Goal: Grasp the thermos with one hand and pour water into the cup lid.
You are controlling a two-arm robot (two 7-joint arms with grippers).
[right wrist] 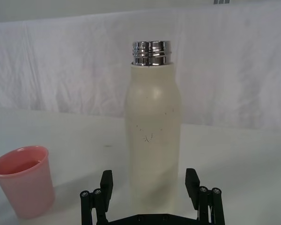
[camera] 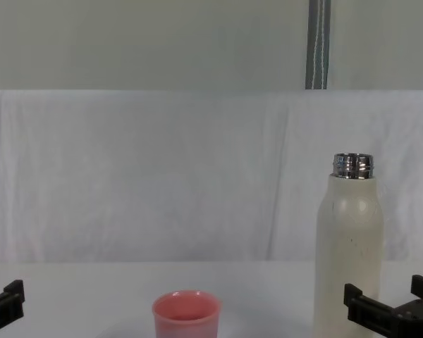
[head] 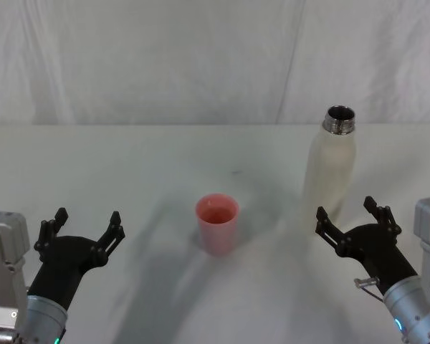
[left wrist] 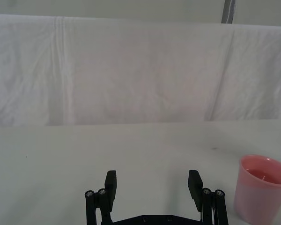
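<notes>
The thermos (head: 330,170) is a tall cream-white bottle with an open steel neck, upright on the right side of the table; it also appears as thermos (right wrist: 153,136) and thermos (camera: 349,253). The cup lid (head: 217,223) is a small pink cup standing at the table's middle, to the left of the thermos, seen too as cup lid (left wrist: 262,188), cup lid (right wrist: 23,180) and cup lid (camera: 185,315). My right gripper (head: 349,214) is open just in front of the thermos, not touching it. My left gripper (head: 87,224) is open at the near left, holding nothing.
The white table (head: 150,165) runs back to a white cloth backdrop (head: 165,57). A grey vertical post (camera: 318,44) stands behind the backdrop.
</notes>
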